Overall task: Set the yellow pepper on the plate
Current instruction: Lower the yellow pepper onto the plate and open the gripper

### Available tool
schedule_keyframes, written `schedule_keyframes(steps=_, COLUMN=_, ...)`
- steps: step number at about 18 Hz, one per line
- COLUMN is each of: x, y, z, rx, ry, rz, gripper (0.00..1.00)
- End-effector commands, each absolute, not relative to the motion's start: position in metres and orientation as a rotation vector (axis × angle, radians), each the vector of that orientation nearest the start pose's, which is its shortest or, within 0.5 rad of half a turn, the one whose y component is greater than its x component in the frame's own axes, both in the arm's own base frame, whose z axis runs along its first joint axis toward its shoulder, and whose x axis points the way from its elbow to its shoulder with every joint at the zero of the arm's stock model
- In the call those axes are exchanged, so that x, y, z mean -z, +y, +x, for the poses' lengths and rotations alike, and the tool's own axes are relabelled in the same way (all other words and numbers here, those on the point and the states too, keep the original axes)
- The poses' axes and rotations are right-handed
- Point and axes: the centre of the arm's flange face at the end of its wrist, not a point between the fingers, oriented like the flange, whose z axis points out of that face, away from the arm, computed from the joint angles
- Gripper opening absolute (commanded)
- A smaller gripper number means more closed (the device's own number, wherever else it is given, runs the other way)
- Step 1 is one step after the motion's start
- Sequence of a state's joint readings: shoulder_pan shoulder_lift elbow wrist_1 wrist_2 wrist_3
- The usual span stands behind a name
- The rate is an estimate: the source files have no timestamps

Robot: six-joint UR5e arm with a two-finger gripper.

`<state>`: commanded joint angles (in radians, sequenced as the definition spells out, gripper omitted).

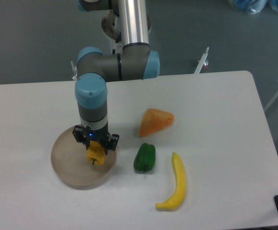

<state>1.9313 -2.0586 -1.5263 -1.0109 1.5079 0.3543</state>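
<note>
Yellow pepper (95, 153) hung clamped between the fingers of the tool (95, 146), stem pointing down, over the right half of the plate (72, 163); whether it touched the plate could not be told. On the white counter (215, 120) to the right lay a green pepper (144, 157), an orange wedge (155, 121) and a banana (174, 184).

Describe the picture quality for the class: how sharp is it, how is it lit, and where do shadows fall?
Fixed camera: slightly soft throughout, edges of the yellow pepper and gripper fuzzy; lighting even and diffuse, no strong glare on the white table; only faint shadows, under the plate, the green pepper and the banana.
</note>
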Motion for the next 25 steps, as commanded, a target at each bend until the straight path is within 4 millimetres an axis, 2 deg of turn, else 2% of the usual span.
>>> schedule_keyframes(steps=5, x=-0.273, y=0.67, z=-0.099, rx=0.033, ry=0.065, rz=-3.025, gripper=0.45)
schedule_keyframes(steps=8, x=-0.269, y=0.672, z=-0.086, rx=0.038, ry=0.097, rz=-3.03, gripper=0.45)
schedule_keyframes(steps=13, x=-0.27, y=0.672, z=-0.084, rx=0.038, ry=0.1, rz=-3.029, gripper=0.46)
schedule_keyframes(steps=14, x=-0.27, y=0.672, z=-0.084, rx=0.038, ry=0.1, rz=-3.029, gripper=0.54)
schedule_keyframes(steps=15, x=-0.27, y=0.672, z=-0.084, rx=0.036, ry=0.1, rz=-3.029, gripper=0.67)
schedule_keyframes(steps=17, x=-0.273, y=0.672, z=-0.083, rx=0.036, ry=0.1, rz=-3.026, gripper=1.0)
schedule_keyframes(steps=21, x=-0.284, y=0.671, z=-0.083, rx=0.026, ry=0.105, rz=-3.008, gripper=1.0)
schedule_keyframes(steps=25, x=-0.312, y=0.671, z=-0.093, rx=-0.003, ry=0.09, rz=-2.963, gripper=1.0)
